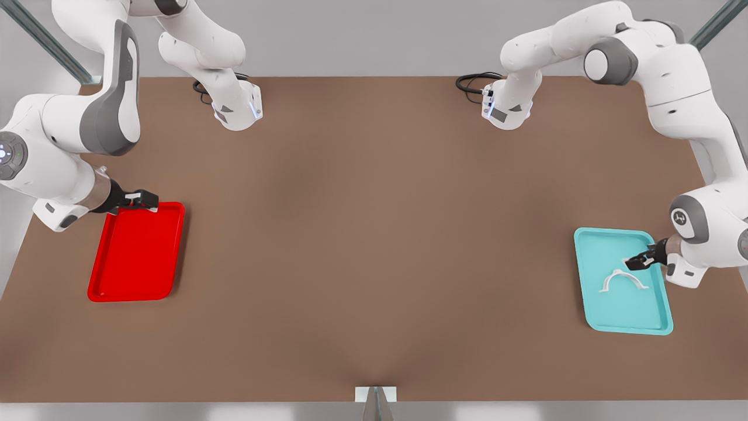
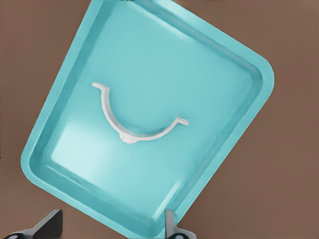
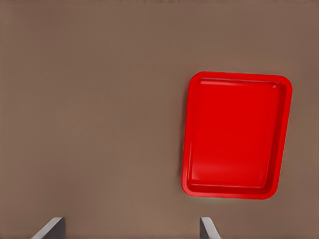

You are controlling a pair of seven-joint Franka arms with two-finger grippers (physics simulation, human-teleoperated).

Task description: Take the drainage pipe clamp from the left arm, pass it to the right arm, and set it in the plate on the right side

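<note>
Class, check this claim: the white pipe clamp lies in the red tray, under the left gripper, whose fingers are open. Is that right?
Not quite. The drainage pipe clamp lies in the teal tray, not the red one, as the left wrist view shows. The rest stands: the left gripper hovers over it, fingers open. The red plate holds nothing and sits by the right gripper.

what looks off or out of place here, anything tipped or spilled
Nothing stands out. The drainage pipe clamp lies whole inside the teal tray, the red plate sits flat, and the left gripper and right gripper hover with jaws open.
</note>
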